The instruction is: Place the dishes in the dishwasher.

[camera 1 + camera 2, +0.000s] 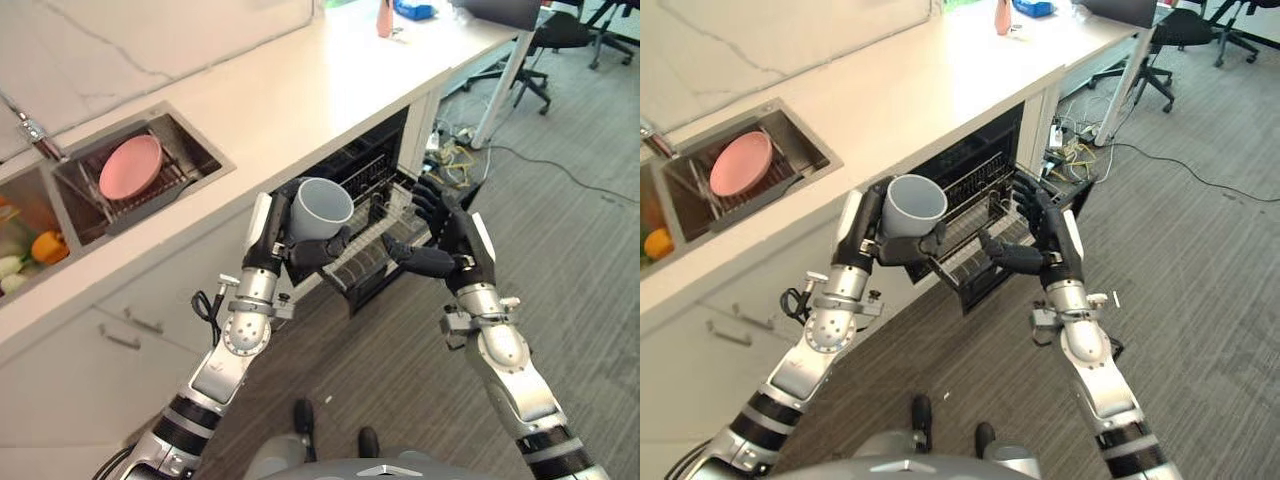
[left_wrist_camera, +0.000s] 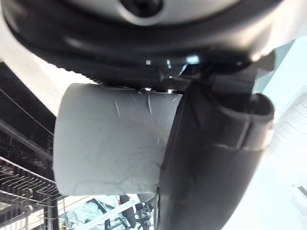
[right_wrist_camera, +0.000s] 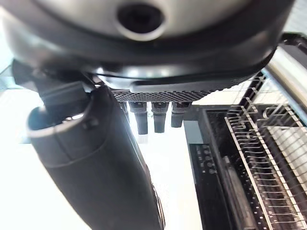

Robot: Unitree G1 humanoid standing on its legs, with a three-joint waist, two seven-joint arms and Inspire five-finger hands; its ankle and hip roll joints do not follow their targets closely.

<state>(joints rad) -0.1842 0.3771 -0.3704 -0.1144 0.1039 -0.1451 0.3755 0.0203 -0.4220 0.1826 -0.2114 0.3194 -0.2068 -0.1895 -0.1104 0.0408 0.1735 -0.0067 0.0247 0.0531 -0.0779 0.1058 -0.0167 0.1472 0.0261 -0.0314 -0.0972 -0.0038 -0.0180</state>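
Grey ceramic cup (image 1: 322, 208) sits clamped in the left robot hand (image 1: 278, 238), above the pulled-out wire dishwasher rack (image 1: 385, 232); right robot hand (image 1: 447, 240) hovers beside it, fingers apart.

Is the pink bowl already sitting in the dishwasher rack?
No, the pink bowl rests in the sink on the counter, while the dishwasher rack below holds no bowl.
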